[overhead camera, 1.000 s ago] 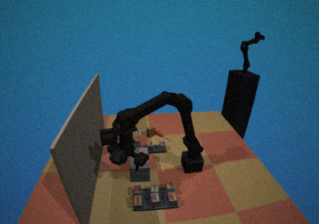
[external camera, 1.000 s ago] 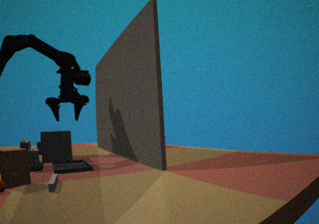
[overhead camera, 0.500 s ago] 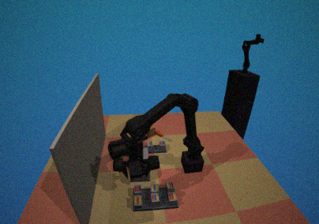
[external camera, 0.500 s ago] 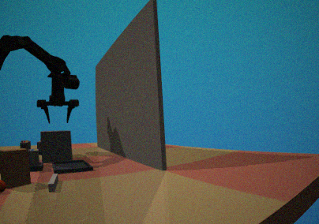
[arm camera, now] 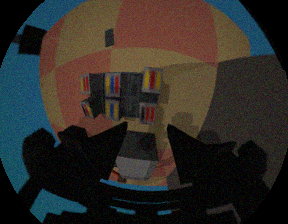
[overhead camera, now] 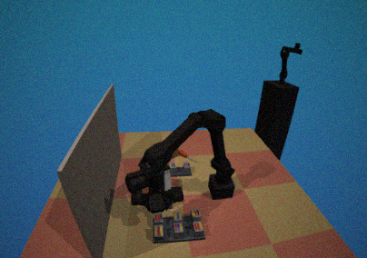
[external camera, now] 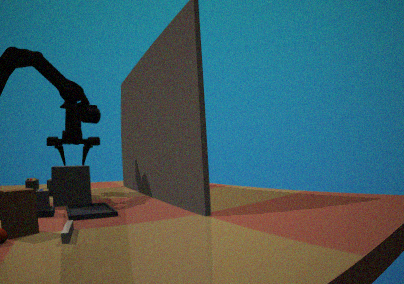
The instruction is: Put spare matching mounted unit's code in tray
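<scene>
My gripper (external camera: 74,164) (arm camera: 147,125) is partly open and empty, fingers pointing down just above the top of a grey box (external camera: 71,186) (arm camera: 136,167). A dark rack (overhead camera: 169,230) (arm camera: 130,90) holds several spares with striped labels in two rows, among them a red-and-yellow one (overhead camera: 158,231), a blue-and-red one (overhead camera: 178,227) and a mostly red one (overhead camera: 198,227). A dark flat tray (external camera: 95,211) lies beside the grey box; my arm hides it in the top view. I cannot make out the mounted unit or its code.
A tall grey panel (overhead camera: 91,163) (external camera: 165,115) stands beside the gripper. A smaller rack (overhead camera: 181,172) with striped units is behind the arm, near an orange-handled screwdriver (overhead camera: 183,153). A brown box (external camera: 19,212) and a pale bar (external camera: 67,232) show in the exterior view.
</scene>
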### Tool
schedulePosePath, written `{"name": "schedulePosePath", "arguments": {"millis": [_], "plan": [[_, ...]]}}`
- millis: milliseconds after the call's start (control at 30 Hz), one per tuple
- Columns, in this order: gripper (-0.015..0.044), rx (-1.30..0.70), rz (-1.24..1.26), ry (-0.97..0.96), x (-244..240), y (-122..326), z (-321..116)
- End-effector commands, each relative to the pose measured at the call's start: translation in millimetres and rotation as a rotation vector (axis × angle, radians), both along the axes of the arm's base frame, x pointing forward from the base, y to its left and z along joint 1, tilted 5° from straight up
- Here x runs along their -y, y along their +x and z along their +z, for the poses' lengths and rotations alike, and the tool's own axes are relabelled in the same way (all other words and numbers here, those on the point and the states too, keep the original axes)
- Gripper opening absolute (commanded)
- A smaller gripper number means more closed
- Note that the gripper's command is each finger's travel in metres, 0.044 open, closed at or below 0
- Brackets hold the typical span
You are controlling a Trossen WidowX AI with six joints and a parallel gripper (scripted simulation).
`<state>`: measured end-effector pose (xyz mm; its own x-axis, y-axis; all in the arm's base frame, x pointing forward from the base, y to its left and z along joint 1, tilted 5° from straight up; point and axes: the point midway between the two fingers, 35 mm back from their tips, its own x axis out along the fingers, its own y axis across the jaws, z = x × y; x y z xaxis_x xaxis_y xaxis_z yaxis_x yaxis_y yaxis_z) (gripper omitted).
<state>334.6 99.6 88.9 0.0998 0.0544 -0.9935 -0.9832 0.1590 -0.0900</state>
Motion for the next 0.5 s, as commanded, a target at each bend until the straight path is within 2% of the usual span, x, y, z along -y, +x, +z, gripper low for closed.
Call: {"name": "schedulePosePath", "arguments": {"millis": [0, 467], "plan": [[0.03, 0.001, 0.001, -0.003, 0, 1, -5], [0.03, 0.001, 0.001, -0.003, -2, 5, -28]]}}
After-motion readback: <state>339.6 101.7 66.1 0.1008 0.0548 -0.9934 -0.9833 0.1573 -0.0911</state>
